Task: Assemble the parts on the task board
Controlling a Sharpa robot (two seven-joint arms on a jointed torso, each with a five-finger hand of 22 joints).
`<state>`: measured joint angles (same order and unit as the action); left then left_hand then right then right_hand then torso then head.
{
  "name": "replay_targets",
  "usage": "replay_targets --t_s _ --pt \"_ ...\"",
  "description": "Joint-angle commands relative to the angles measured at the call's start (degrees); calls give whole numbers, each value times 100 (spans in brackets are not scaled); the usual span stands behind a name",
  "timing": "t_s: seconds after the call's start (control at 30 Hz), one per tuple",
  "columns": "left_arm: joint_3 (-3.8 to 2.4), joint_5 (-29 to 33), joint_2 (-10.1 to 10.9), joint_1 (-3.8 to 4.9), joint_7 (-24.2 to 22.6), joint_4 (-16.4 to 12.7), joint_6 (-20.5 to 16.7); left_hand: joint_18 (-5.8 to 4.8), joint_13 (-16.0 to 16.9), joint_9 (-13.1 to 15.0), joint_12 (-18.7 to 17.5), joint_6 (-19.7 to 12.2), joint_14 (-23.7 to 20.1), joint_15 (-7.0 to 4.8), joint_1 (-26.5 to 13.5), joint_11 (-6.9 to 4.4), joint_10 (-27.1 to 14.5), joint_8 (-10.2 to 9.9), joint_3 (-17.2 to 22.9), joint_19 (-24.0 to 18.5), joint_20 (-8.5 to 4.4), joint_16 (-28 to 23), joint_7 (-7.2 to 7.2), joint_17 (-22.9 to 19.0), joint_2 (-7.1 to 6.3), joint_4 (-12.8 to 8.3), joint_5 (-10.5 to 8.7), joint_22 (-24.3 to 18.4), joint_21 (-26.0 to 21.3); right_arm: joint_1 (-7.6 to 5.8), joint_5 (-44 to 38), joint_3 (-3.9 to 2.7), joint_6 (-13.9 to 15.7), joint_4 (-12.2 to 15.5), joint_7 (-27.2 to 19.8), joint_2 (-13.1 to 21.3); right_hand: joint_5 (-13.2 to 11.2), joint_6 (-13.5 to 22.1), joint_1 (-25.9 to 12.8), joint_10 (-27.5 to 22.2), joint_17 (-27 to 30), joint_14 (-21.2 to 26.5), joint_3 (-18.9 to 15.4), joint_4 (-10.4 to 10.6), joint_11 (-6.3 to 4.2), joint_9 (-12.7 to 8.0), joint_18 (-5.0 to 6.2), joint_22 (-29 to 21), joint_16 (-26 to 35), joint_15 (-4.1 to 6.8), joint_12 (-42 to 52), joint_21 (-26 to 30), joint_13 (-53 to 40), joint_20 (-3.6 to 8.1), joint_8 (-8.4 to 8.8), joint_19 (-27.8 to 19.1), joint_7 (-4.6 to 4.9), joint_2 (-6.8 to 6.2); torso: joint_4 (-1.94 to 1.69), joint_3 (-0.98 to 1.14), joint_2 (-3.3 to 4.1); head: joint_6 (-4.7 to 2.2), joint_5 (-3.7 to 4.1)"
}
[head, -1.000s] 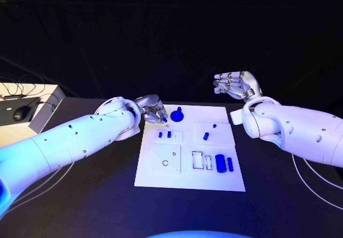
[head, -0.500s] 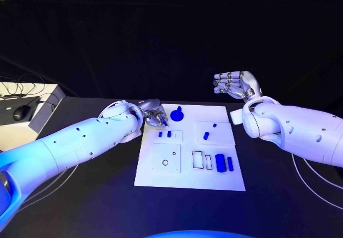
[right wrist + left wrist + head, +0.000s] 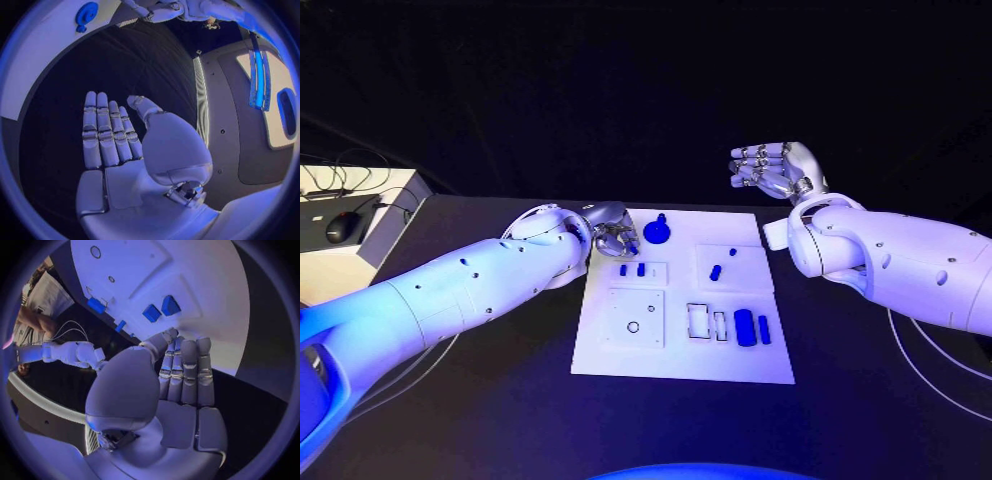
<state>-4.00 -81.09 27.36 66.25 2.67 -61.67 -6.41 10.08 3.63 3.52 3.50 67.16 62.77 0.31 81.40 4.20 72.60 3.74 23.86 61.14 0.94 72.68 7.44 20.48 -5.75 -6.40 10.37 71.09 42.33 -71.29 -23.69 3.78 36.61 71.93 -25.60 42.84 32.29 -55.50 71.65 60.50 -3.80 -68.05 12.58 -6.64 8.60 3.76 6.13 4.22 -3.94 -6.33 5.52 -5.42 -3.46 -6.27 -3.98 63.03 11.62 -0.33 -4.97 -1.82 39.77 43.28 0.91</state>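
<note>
Left hand (image 3: 609,231) crowds the task board (image 3: 678,355)'s far-left corner.

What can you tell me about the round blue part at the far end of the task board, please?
The round blue part is a flat, gear-like disc with a small knob on its far side, and looks like plastic. It lies on the white task board near the far edge, left of the middle. The left hand is right beside it, but whether it touches cannot be told. The right wrist view shows its toothed rim.
</note>
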Motion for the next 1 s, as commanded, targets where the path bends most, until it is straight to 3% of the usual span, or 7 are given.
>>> replay_targets --t_s 0.03,0.6,1.0 --pt "2 -44 -24 -6 5 -4 19 60 -4 9 -2 21 47 1 43 1 -17 -21 6 35 15 -40 17 5 8 21 -13 6 -14 2 -48 -2 -78 3 -50 -5 36 -13 -37 21 9 31 -14 -8 11 0 -52 -6 33 -18 -18 -29 6 -5 5 -38 18 -36 0 0 0 3 -6" --pt "9 -31 -96 -5 70 60 118 52 -4 9 -2 4 41 4 52 6 -29 -22 8 52 1 -44 23 38 12 33 -21 7 -25 5 -48 -2 -82 -7 -51 -16 36 -12 -44 19 9 38 -21 -18 11 0 -51 -7 33 -20 -11 -24 5 -10 5 -43 18 -28 2 0 -1 4 -8" --pt "90 -28 -219 -5 98 195 196 51 -2 10 1 4 34 4 64 6 -29 -18 6 66 -5 -37 23 63 26 33 -22 11 -24 5 -48 -2 -88 -7 -48 -21 36 -13 -44 17 9 38 -19 -20 12 0 -51 -7 33 -20 -12 -23 6 -9 4 -43 18 -28 4 -1 7 15 4"
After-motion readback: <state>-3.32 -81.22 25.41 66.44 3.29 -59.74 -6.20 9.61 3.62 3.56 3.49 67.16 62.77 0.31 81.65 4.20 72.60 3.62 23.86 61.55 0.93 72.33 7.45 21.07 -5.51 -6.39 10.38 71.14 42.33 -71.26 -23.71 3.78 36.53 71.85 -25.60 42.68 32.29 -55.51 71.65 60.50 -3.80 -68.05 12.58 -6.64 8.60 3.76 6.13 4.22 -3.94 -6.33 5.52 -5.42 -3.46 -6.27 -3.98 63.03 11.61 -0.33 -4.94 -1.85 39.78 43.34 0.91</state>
